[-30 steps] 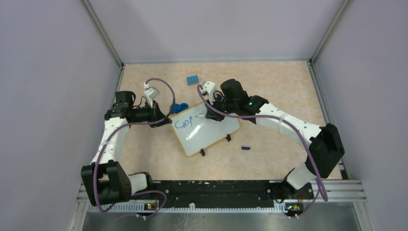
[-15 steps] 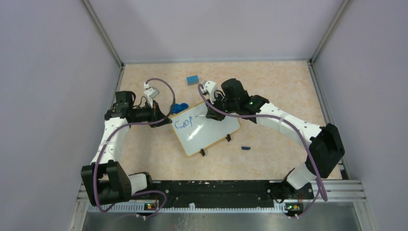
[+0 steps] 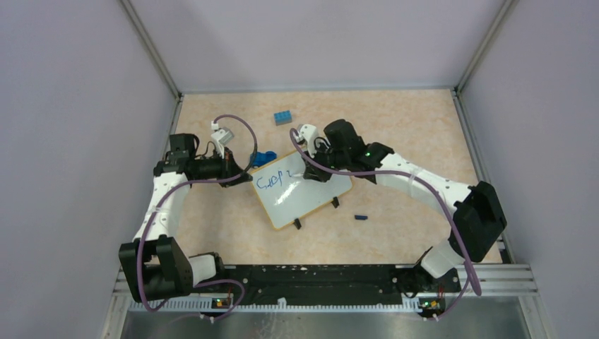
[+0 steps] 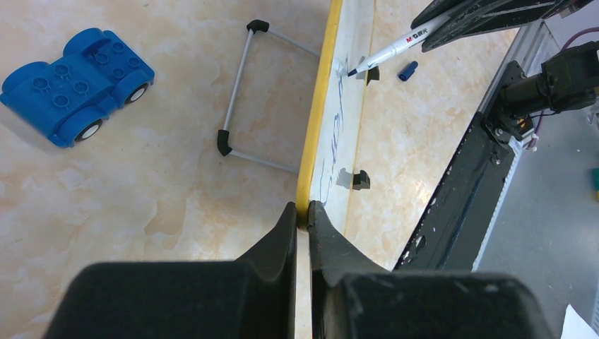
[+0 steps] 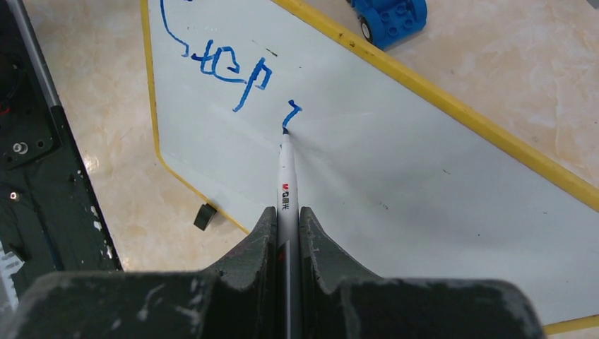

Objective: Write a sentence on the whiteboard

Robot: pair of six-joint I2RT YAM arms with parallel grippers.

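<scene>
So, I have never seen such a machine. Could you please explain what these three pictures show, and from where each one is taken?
These are two robot arms bolted at the near edge of a table. The wide picture comes from a fixed camera above and behind them. The other two come from small cameras on the wrists, so each shows its own black fingers at the bottom. The left gripper is shut on the yellow rim of the whiteboard, apparently to steady it. The right gripper is shut on a white marker, whose tip touches the board beside some blue writing. Also on the table lie a blue toy car, a blue brick and a small dark blue piece, probably the marker's cap.
</scene>
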